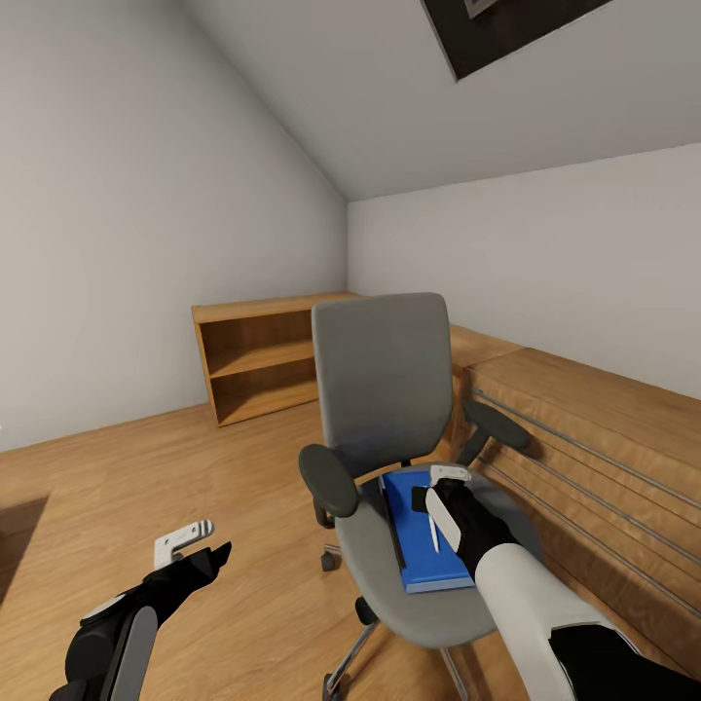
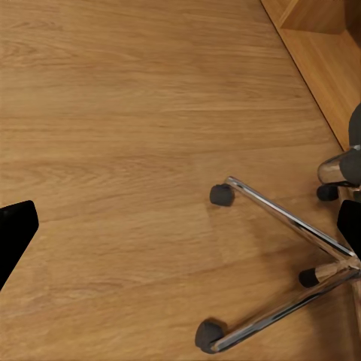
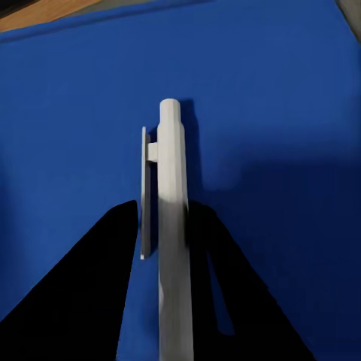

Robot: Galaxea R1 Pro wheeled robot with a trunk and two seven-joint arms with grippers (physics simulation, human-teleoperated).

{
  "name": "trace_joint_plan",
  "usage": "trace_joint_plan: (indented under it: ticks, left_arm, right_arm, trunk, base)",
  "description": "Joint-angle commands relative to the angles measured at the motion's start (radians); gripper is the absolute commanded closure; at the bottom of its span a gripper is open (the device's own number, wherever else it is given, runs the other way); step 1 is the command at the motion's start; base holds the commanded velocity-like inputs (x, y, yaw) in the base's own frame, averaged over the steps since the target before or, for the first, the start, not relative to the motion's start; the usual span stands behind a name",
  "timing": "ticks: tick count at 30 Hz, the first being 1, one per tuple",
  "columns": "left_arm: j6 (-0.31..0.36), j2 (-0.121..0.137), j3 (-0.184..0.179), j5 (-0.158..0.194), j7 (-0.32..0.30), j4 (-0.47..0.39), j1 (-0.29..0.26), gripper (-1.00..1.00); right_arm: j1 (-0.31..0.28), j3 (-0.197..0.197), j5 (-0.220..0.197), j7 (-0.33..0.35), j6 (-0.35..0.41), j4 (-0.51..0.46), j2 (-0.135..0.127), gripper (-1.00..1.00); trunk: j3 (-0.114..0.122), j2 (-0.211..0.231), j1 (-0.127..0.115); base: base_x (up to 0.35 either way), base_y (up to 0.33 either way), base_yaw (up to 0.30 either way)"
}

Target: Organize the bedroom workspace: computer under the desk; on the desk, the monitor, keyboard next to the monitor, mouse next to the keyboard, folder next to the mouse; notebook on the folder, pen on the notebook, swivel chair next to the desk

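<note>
The swivel chair [image 1: 385, 389] stands in the middle of the wood floor, its grey seat facing me. The bright-blue folder [image 1: 419, 555] lies flat on the seat, with a thin dark edge showing along its left side. My right gripper [image 1: 436, 493] hovers just over the folder, shut on the pen [image 1: 432, 534]. In the right wrist view the pale pen [image 3: 171, 165] runs out between the two black fingers [image 3: 113, 286] above the blue folder [image 3: 263, 113]. My left gripper [image 1: 202, 547] hangs open over bare floor left of the chair. The chair's chrome base [image 2: 289, 222] is in the left wrist view.
Low light-wood shelving [image 1: 258, 365] lines the far wall behind the chair. A long wooden platform [image 1: 594, 419] runs along the right wall close to the chair's armrest [image 1: 497, 425]. A dark-framed skylight [image 1: 506, 29] sits in the sloped ceiling. Open floor [image 1: 117, 487] lies to the left.
</note>
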Motion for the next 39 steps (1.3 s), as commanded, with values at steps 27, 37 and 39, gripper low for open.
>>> trace_joint_plan:
  ticks: [27, 37, 39]
  left_arm:
    - [0.007, 0.001, 0.017, 0.011, 0.007, 0.005, -0.001, -1.00]
    - [0.007, 0.005, 0.021, 0.011, 0.007, 0.012, -0.001, -1.00]
    - [0.007, 0.007, 0.021, 0.011, 0.007, 0.018, -0.001, -1.00]
  right_arm:
    - [0.002, 0.003, -0.009, -0.009, 0.004, -0.072, -0.004, 1.00]
    - [0.108, 0.000, -0.010, -0.010, 0.054, -0.363, -0.010, 1.00]
    - [0.151, 0.000, -0.011, -0.010, 0.072, -0.458, -0.012, 1.00]
  trunk:
    - [0.077, 0.175, -0.096]
    - [0.109, 0.245, -0.134]
    - [0.115, 0.259, -0.142]
  base:
    - [-0.042, 0.000, 0.000]
    - [-0.329, 0.000, 0.000]
    - [-0.339, 0.000, 0.000]
